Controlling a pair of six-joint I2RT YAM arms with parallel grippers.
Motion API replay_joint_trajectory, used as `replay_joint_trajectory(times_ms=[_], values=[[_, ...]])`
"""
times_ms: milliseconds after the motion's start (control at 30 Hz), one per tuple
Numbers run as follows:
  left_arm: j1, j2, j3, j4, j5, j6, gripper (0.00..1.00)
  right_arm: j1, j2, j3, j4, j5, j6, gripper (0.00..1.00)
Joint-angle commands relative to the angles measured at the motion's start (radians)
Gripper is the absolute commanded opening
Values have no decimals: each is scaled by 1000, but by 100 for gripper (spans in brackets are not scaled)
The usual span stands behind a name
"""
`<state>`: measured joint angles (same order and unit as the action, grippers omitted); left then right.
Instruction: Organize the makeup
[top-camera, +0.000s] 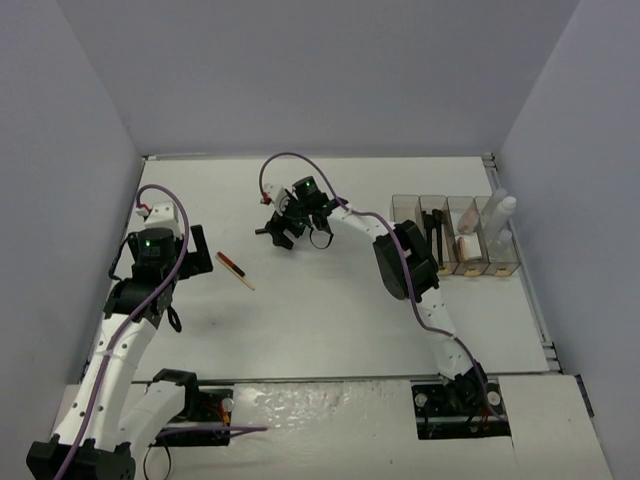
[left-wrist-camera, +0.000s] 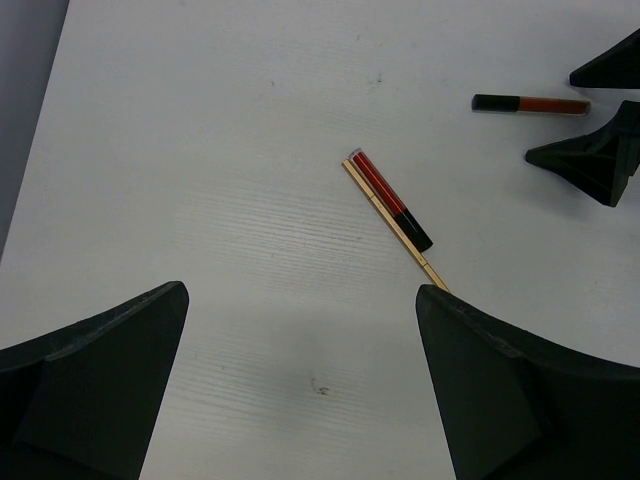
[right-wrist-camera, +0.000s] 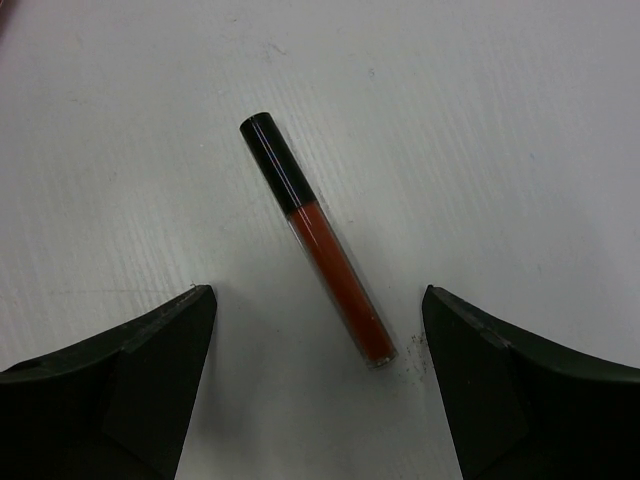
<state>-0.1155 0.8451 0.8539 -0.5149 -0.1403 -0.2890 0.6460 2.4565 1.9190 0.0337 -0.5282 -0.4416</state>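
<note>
A red lip-gloss tube with a black cap lies on the white table, its lower end between my right gripper's open fingers. It also shows in the left wrist view; in the top view my right gripper hides all but its cap. A second red lip-gloss tube with a black cap and a tan pencil lie side by side ahead of my open, empty left gripper. In the top view these two lie just right of my left gripper.
The clear four-compartment organizer stands at the right, holding black brushes, a pink compact and white-capped bottles. Grey walls close in the table on three sides. My right gripper's fingers show in the left wrist view.
</note>
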Motion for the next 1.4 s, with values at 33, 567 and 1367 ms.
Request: replay_joint_trajectory(times_ms=[33,567,1367], values=[[10,3,30,56,11,4,97,35,-50,-41,-8,44,-16,66],[13,-9,25,56,19,-1,97,90,-491,-636,161,279,191,0],[16,18,30,39,8,-18,97,-342,-1035,-1095,225,801,626,0]])
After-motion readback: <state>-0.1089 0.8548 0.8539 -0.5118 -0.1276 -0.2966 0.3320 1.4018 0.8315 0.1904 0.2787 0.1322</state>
